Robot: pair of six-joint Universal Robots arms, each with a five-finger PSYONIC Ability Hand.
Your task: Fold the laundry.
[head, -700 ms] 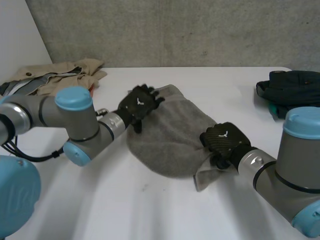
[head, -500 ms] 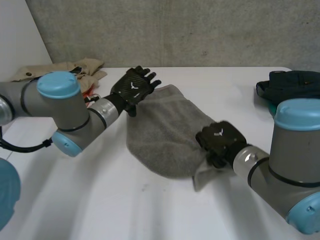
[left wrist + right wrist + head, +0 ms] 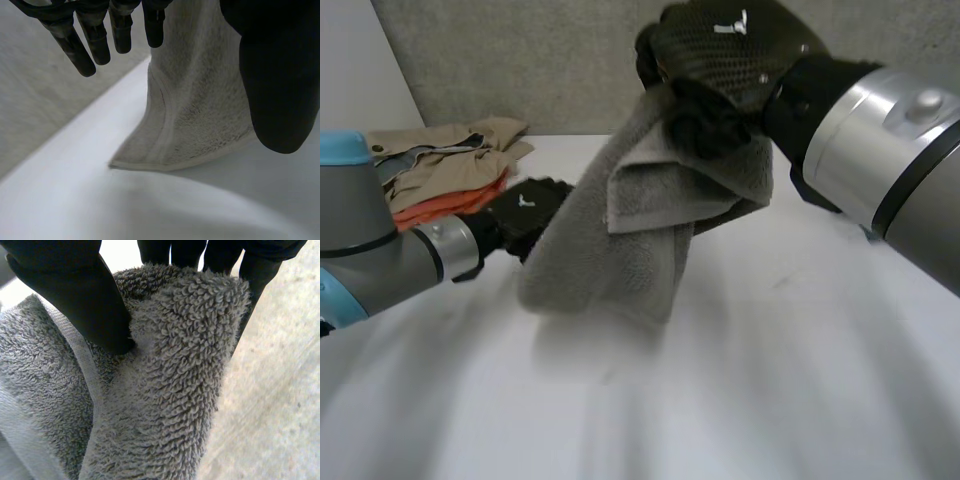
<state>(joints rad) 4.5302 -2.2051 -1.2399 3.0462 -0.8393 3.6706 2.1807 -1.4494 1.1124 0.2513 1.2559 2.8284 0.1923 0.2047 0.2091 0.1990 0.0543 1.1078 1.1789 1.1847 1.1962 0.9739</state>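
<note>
Beige and orange clothes [image 3: 440,165] lie in a pile at the far left corner of the white counter [image 3: 800,380], in front of a grey concrete wall [image 3: 520,60].

Left arm: the left robot hand [image 3: 525,215] sits low over the counter, just beside the left edge of the hanging grey towel [image 3: 620,240]. In the left wrist view its fingers [image 3: 95,45] are straight and spread, and the thumb stands apart from them. The towel hangs in front of the palm, between fingers and thumb, and neither closes on it. State: released.

Towel: it hangs in a bunched, folded column near the middle of the counter. In the left wrist view its lower hem and one corner hang clear above the counter surface.

Right arm: the right robot hand [image 3: 720,60] is high above the counter, at the top end of the towel. In the right wrist view its thumb presses a thick fold of terry cloth against the fingers behind it. State: grasping the towel at its upper end.
</note>
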